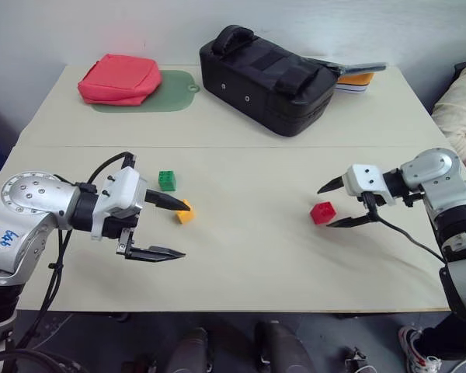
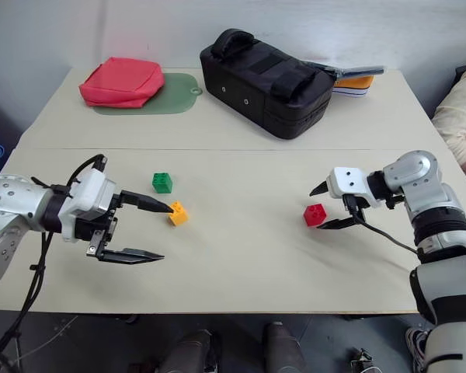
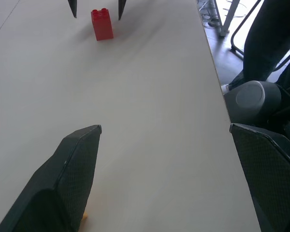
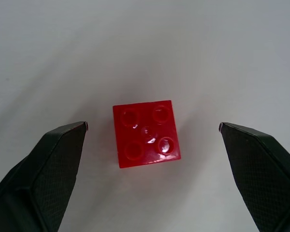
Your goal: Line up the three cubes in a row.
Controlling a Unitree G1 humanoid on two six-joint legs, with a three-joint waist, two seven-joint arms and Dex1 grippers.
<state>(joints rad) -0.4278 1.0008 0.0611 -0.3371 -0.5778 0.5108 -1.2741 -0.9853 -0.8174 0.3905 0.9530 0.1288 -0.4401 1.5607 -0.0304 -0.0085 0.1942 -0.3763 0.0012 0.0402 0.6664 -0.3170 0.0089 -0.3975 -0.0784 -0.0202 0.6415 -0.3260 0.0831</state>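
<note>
Nowhere legible writing, red cube [image 4: 145,133] unmarked

Both arms are built of rounded silver-grey metal joints studded with small dark screws, each ending in a white wrist block. From each block springs a pincer, the left pincer [image 1: 165,228] and right pincer [image 1: 336,203], with two tapered black textured fingers. Black cables loop along both forearms, and blue handwritten marks sit on the left arm's silver shell.

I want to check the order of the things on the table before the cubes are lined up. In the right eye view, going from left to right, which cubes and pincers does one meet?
Left pincer → green cube → orange-yellow cube → red cube → right pincer, open around the red cube.
</note>
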